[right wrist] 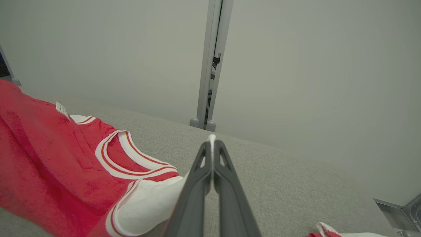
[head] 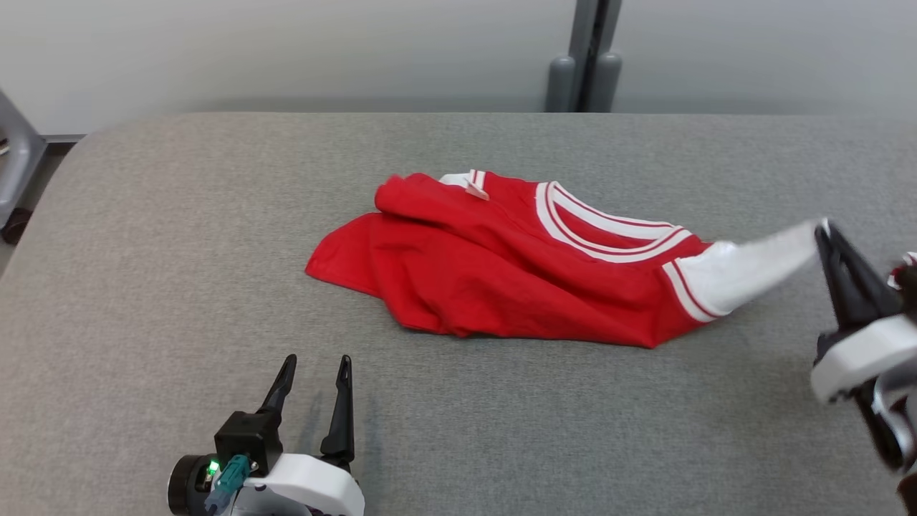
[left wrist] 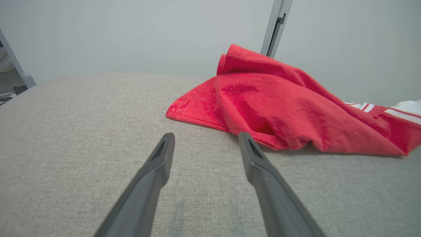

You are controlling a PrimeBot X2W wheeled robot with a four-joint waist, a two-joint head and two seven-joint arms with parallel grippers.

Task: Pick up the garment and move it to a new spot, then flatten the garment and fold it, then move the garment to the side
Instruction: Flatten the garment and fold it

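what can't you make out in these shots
Head view: the label on the red shirt is too small to read.
Head view: the right end effector, shut on the white sleeve, is partly cut off by the right edge.
Right wrist view: a red-and-white scrap is cut off by the bottom edge; cannot tell what it is.

The red shirt (head: 501,279) is soft, matt cloth with a fuzzy nap. The table (head: 179,236) wears coarse grey woven fabric. The left gripper (head: 317,360) has matt dark fingers (left wrist: 263,171), seemingly plastic, and a glossy white shell (head: 308,481). The wall (head: 286,50) is smooth and matt.
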